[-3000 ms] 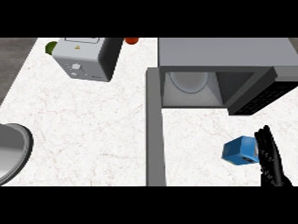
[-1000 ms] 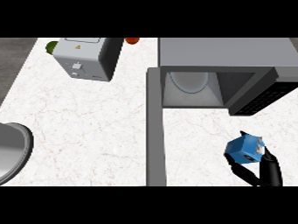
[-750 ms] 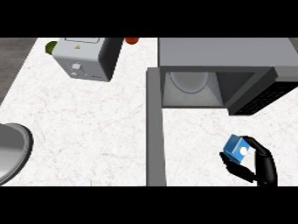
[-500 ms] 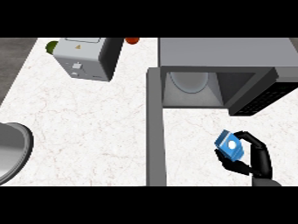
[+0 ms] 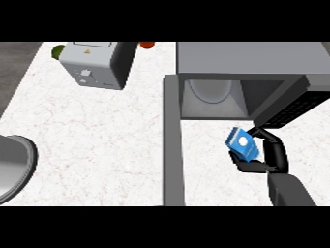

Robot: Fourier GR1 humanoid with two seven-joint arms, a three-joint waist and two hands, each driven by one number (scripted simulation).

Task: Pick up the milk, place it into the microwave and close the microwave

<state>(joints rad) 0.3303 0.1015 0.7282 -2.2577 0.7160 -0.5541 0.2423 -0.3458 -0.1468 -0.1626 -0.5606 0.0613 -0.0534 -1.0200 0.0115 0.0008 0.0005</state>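
The milk (image 5: 241, 144) is a small blue carton with a white round mark, tilted and held just in front of the microwave's mouth. My right hand (image 5: 269, 156) is curled round it, thumb below and fingers over its right side. The grey microwave (image 5: 253, 60) stands at the top right with its cavity open and a round plate (image 5: 210, 90) inside. Its door (image 5: 172, 140) is swung out toward me as a long grey strip left of the carton. My left hand does not show.
A grey toaster-like box (image 5: 96, 65) stands at the back left, with a green thing (image 5: 58, 50) and a red thing (image 5: 146, 44) behind it. A curved metal rim (image 5: 7, 169) shows at the lower left edge. The microwave's dark keypad panel (image 5: 299, 104) juts out on the right.
My right hand closed on the milk, lifted it off the counter and carried it up toward the microwave's opening. The carton tilted as it rose. The door has not moved.
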